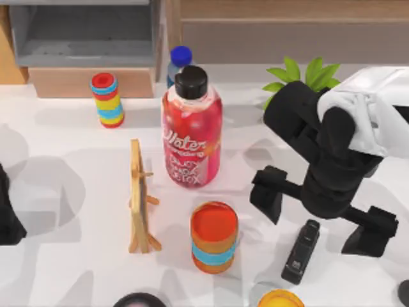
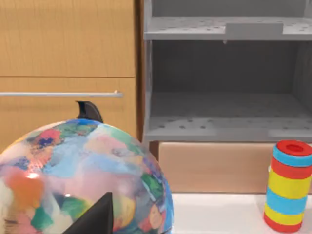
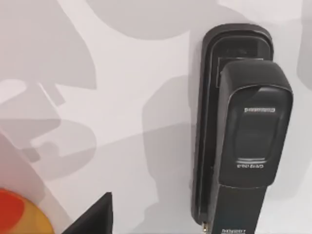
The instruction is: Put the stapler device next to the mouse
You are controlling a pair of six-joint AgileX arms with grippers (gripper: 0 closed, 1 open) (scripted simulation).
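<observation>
Left arm [image 1: 9, 214] parked at the surface's left edge, fingers' state impossible to tell. Striped ring stack [image 1: 107, 100] upright toward the rear edge, wooden stand [image 1: 140, 199] mid-surface, tall red water bottle [image 1: 192, 131] just beyond it. Orange can [image 1: 214, 236] near the front edge. Flat on the white surface [image 1: 57, 268] toward the front right corner, the stapler device [image 1: 301, 251], slim and black. Right gripper [image 1: 323, 214] poised directly above its far end, fingers spread wide, one either side, not touching. Green plant [image 1: 305, 75] behind the arm.
</observation>
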